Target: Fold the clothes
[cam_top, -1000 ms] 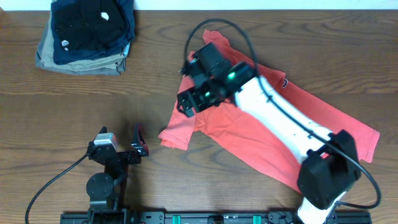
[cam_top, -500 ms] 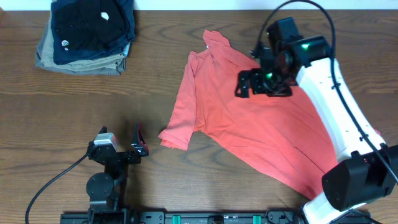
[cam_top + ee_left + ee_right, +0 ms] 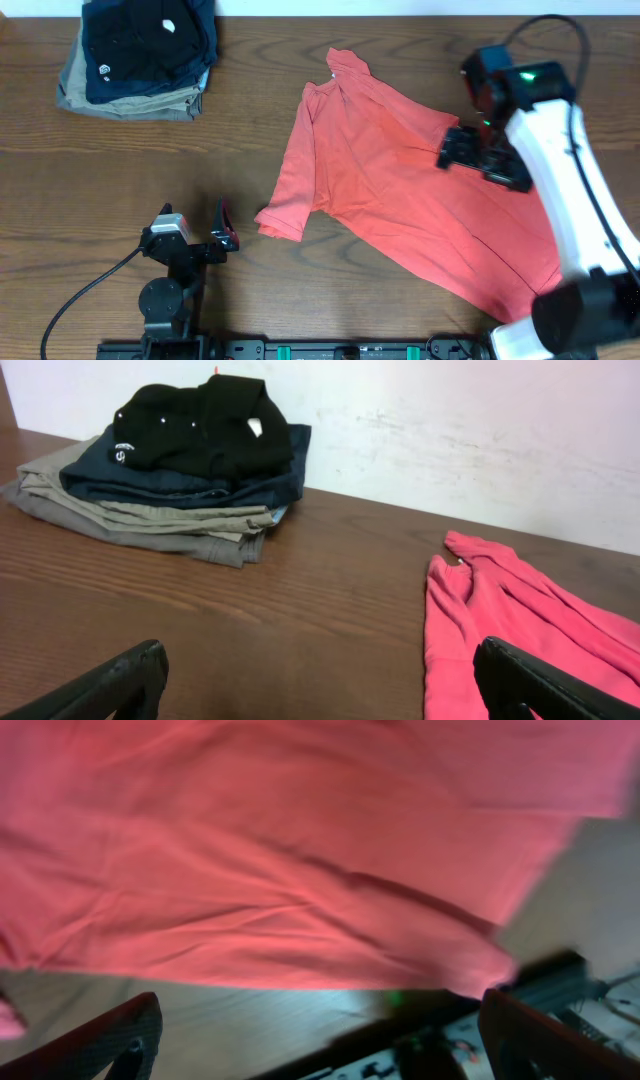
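A: Status?
B: Left gripper sits raised near the base, fingers spread wide, empty. T-shirt lies centre-right on the table, spread diagonally, rumpled, upper sleeve lying folded over the body. Right gripper hovers over its upper right part, fingers wide, nothing pinched.
A: Step?
B: Looks like pre-fold: picking a grab point. Next move needs a pinch on a hem or sleeve edge. Folded stack in the far-left corner, leave it.

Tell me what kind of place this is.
Probably a robot lab bench: cabled left arm and right arm at a wooden table, bare white wall behind, T-shirt and folded stack as practice items.
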Motion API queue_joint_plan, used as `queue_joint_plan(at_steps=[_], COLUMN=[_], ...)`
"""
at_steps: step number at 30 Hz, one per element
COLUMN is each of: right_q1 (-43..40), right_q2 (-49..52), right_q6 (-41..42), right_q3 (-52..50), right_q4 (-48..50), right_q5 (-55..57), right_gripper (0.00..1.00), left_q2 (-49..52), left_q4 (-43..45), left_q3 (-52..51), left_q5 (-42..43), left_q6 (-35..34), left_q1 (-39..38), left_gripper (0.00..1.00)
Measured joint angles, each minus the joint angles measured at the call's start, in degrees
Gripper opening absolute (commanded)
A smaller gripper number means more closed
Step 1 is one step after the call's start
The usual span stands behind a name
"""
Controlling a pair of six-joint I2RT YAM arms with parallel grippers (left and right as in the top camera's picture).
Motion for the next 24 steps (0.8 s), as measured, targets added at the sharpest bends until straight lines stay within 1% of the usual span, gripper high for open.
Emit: queue_joint_plan(at_steps=[6,10,13,15,19,20,24], right_q1=[-5.31,-10.4,-14.12,-15.06,-15.63,-15.58,-14.12], right_q2=[-11.17,-14.84,-15.17,-14.93,-14.51,-14.51,-14.14], right_q6=[2.82,3.45,3.72,3.69,3.3,2.6,-3.48], right_q3=[-3.08,-8.17,-12.7,-15.08,-18.51,-18.75,-19.15], right_q4=[-1.11,1.6,5.7,7.93,13.99,16.04,27.74], right_q5=[4.52,5.46,5.86,5.53,0.5,-1.18,-8.39], right_gripper=[0.99,0.99,0.99,0.99,0.9,0.89,0.89], left_q2=[0.0,0.0,0.0,0.0,0.0,0.0,0.0], left_q4=[0.0,-0.02,0.0,0.0,0.0,0.0,0.0], left_q3=[0.0,0.0,0.0,0.0,0.0,0.0,0.0], left_q5=[0.02,0.02,0.0,0.02,0.0,0.0,0.0], left_q6=[0.0,0.0,0.0,0.0,0.0,0.0,0.0], left_q1=[0.0,0.0,0.0,0.02,0.0,0.02,0.0], left_gripper=[0.98,0.98,0.98,0.98,0.98,0.98,0.98])
